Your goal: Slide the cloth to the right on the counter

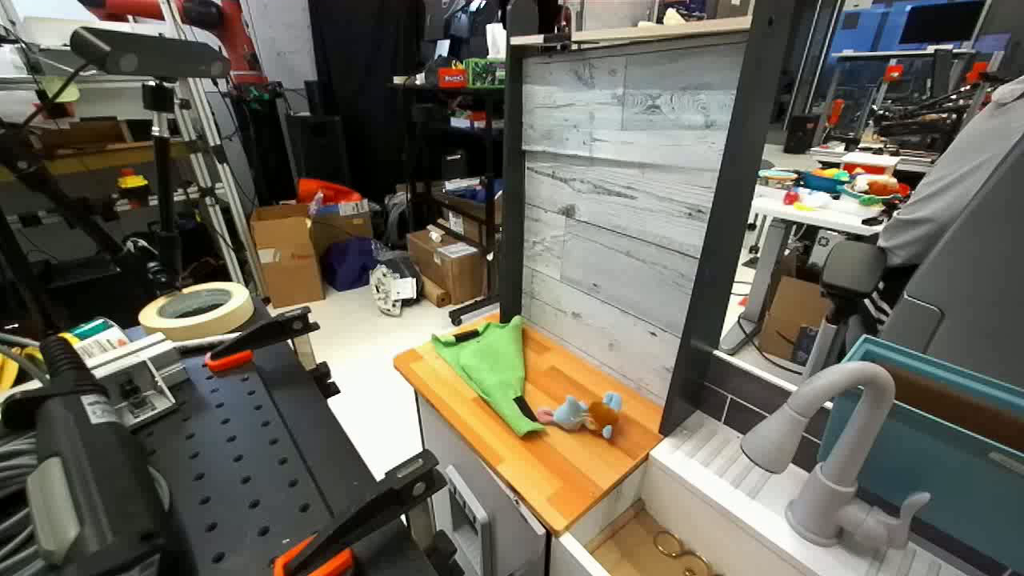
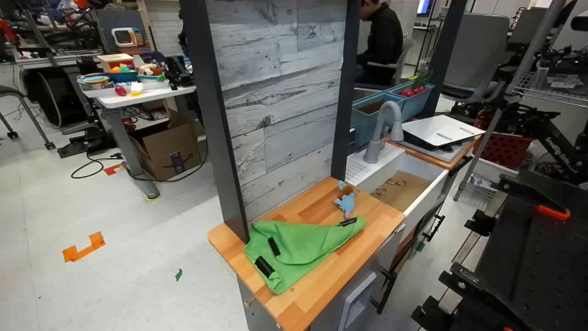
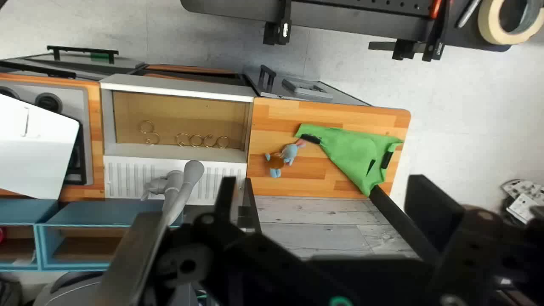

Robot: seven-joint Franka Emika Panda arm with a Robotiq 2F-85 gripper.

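A green cloth [image 1: 492, 372] with black strips lies crumpled on the wooden counter [image 1: 576, 472]. It also shows in an exterior view [image 2: 298, 241] and in the wrist view [image 3: 352, 148], with one corner by the dark post of the backboard. A small blue and brown plush toy [image 1: 584, 414] lies beside one end of the cloth; it also shows in an exterior view [image 2: 345, 202] and the wrist view [image 3: 282, 159]. My gripper [image 3: 323, 180] is open and empty, its fingers wide apart, well above the counter. It is out of view in both exterior views.
A grey wood-patterned backboard [image 1: 628, 184] stands along the counter's back edge. A white sink [image 2: 413, 202] with gold rings and a grey faucet [image 1: 848, 448] adjoin the counter. Blue-green bins [image 3: 80, 242] stand behind the sink. A black perforated table [image 1: 232, 456] stands across a floor gap.
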